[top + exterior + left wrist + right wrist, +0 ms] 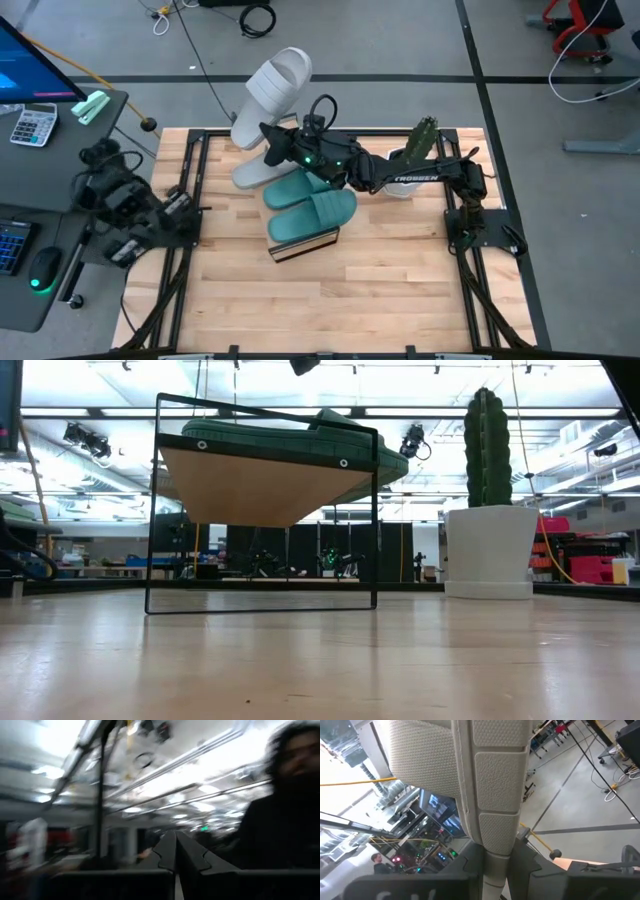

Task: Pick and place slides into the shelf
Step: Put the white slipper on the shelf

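Near the far edge of the slatted wooden tabletop, the right gripper is clamped on the heel end of a pale grey slide, holding it raised so that it juts out past the table's far rim over the grey floor. In the right wrist view the two dark fingers pinch the sandal's edge between them, its textured sole filling the frame. A second pale grey slide lies on the shelf just beside the gripper, and two teal-green slides sit next to it, touching one another; the nearer one reaches the shelf's near end. From the low view the shelf shows as a tilted light wood board in a thin dark frame, with a teal sandal on top.

The near half of the tabletop lies bare, giving open room in front of the shelf. A white pot with a cactus stands close behind the right arm, whose link bears the word TROSSEN. The left gripper moves high above the table's left edge, well apart from the shelf, its fingers pressed together. A desk with a calculator stands left of the table; a blurred person shows in the room.
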Robot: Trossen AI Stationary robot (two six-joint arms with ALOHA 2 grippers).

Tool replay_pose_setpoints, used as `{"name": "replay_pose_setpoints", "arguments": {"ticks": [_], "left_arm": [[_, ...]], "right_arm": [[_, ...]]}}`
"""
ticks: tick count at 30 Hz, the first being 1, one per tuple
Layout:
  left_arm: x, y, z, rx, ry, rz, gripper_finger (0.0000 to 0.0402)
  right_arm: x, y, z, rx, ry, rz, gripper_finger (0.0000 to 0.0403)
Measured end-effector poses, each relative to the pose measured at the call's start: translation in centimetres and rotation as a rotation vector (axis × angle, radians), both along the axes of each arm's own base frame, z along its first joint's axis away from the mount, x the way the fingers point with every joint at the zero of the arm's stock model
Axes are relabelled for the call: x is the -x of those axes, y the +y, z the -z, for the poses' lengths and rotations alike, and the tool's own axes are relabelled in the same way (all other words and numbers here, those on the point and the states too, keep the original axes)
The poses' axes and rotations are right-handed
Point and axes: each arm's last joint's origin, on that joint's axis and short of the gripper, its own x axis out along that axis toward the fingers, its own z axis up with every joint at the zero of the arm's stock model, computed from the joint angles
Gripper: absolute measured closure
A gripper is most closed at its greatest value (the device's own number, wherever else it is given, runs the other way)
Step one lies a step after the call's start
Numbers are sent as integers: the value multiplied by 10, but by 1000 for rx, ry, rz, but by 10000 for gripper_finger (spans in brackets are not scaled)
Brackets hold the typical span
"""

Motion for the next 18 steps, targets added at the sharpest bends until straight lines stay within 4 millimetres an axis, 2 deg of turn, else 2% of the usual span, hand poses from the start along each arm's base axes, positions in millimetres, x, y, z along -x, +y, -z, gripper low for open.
{"name": "replay_pose_setpoints", "arguments": {"ticks": [5, 8, 18], "left_arm": [[-22, 13, 28, 28, 137, -255, 397], [-28, 25, 39, 70, 177, -367, 390], [-33, 61, 41, 189, 163, -659, 389]], "right_arm": [[1, 5, -3, 1, -10, -10, 348], [1, 11, -3, 2, -9, -22, 348], [1, 24, -4, 20, 6, -7, 348]]}}
